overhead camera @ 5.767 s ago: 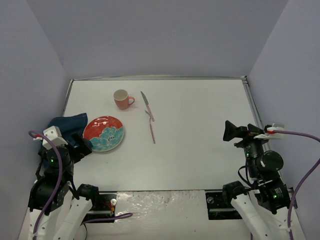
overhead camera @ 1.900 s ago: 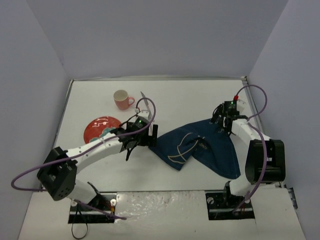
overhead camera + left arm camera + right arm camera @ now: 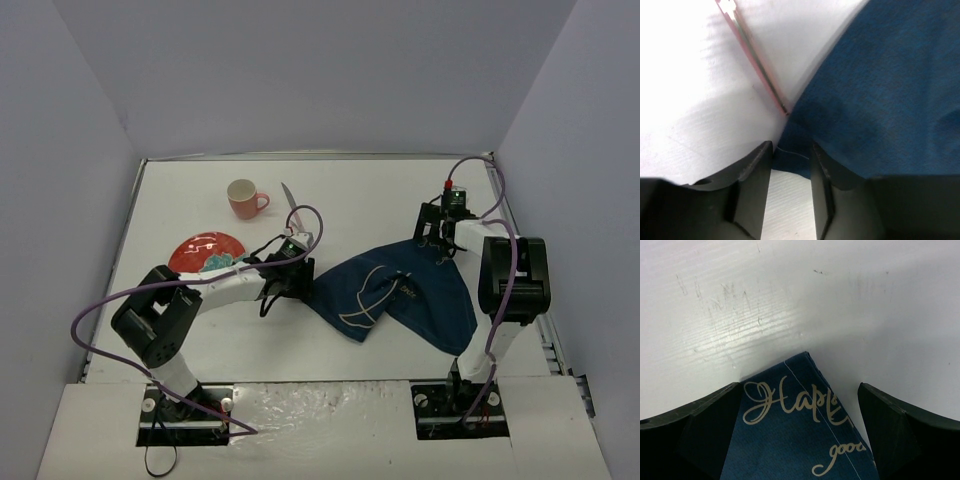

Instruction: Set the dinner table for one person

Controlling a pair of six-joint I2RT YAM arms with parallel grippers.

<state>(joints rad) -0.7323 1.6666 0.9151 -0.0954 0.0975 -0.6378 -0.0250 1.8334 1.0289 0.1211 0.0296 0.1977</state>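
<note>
Now two grippers sit at the corners of a blue cloth

Up close, the left gripper [image 3: 791,150] has its two black fingers [image 3: 757,170] only a little way apart. The edge of the navy cloth [image 3: 880,100] lies right at the fingertips, and white table shows through the gap. Nothing is squeezed between them. The right gripper [image 3: 800,390] is spread wide and holds nothing. A corner of the cloth, with curly gold writing on it, lies flat between its fingers.

From above, the cloth lies rumpled on the right half of the table, stretched between the two grippers. A knife with a pink handle [image 3: 291,205] lies just past the left gripper. Its near end reaches the edge of the cloth. A pink cup [image 3: 243,198] stands upright near the knife, to its left. A red plate [image 3: 200,250] lies closer to the front, beside the left arm, and the arm hides part of it.

All of these rest on the dinner table [image 3: 340,185], a big flat white top with a thin metal rim, which fills the floor between the grey walls.
</note>
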